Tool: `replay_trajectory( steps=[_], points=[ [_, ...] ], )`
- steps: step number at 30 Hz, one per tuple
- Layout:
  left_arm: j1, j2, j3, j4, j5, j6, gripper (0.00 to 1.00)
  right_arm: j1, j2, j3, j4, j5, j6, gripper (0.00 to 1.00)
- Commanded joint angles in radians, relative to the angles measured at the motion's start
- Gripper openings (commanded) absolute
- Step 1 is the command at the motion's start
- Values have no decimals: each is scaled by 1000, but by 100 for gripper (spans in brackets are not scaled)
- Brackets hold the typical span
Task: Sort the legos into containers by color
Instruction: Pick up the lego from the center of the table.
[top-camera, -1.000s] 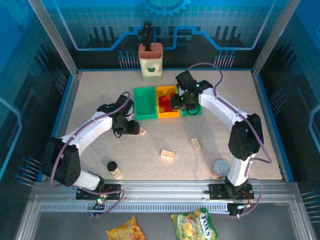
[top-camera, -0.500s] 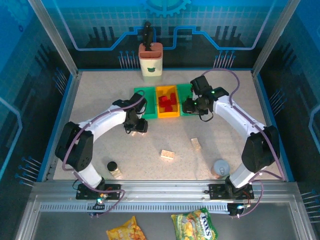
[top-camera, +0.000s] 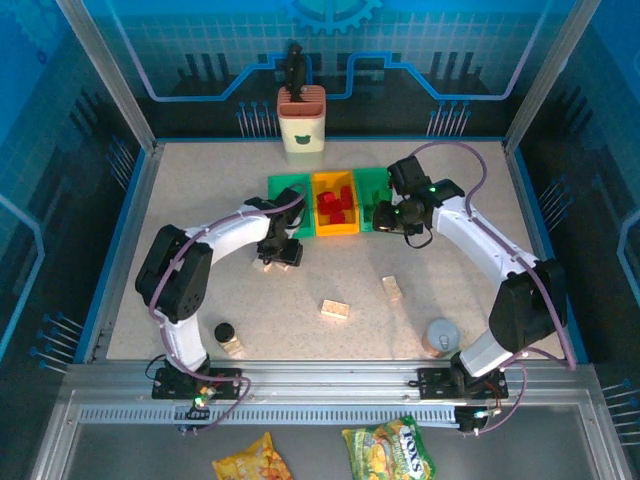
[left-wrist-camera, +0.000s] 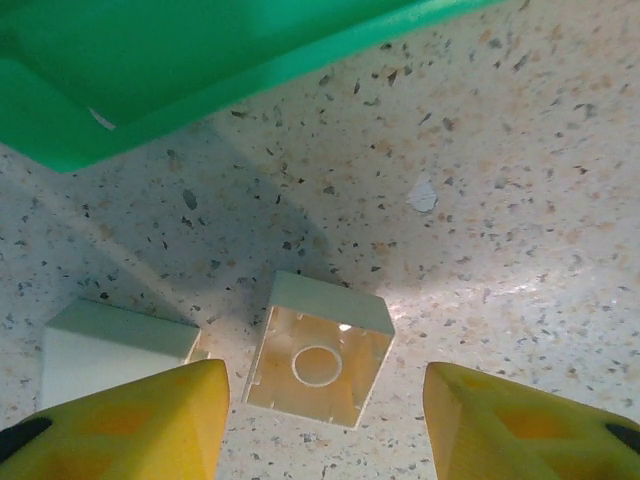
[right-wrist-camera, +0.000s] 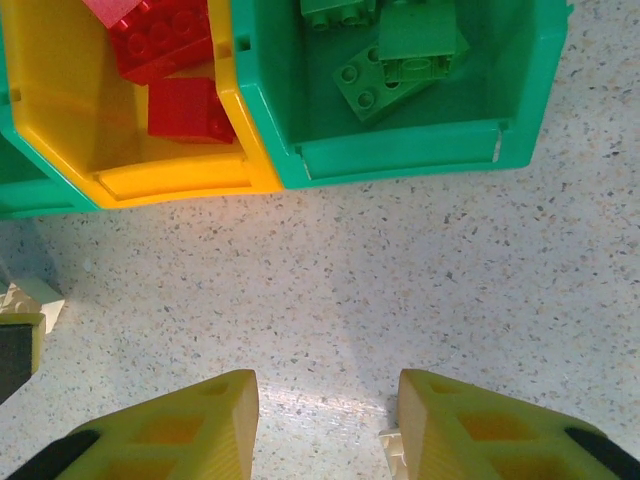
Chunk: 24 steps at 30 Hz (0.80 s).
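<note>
Upturned cream brick (left-wrist-camera: 318, 352) lies between the left gripper's (left-wrist-camera: 325, 405) spread fingers, near a green bin (left-wrist-camera: 150, 70)

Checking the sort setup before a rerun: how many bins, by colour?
Green bins: 2
Orange-yellow bin: 1
Total: 3

cream lego (left-wrist-camera: 110, 345): half behind yellow finger (left-wrist-camera: 130, 425); green bin (left-wrist-camera: 150, 70): cropped at top edge
</note>
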Motion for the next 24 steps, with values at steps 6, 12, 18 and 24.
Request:
replay_trajectory(
  steps=[6,12,18,24],
  points=[
    [-19,42,20,3,-9,29,51,-18,-26,-10,-25,14,-9,42],
    [-23,52,24,-1,-13,34,47,-18,-24,-15,-17,4,-6,41],
    [-24,50,22,-6,-24,34,42,-17,-26,-13,-18,2,-5,41],
    [-25,17,14,-10,-24,24,36,-17,-35,-14,-24,6,-7,40]
  ],
)
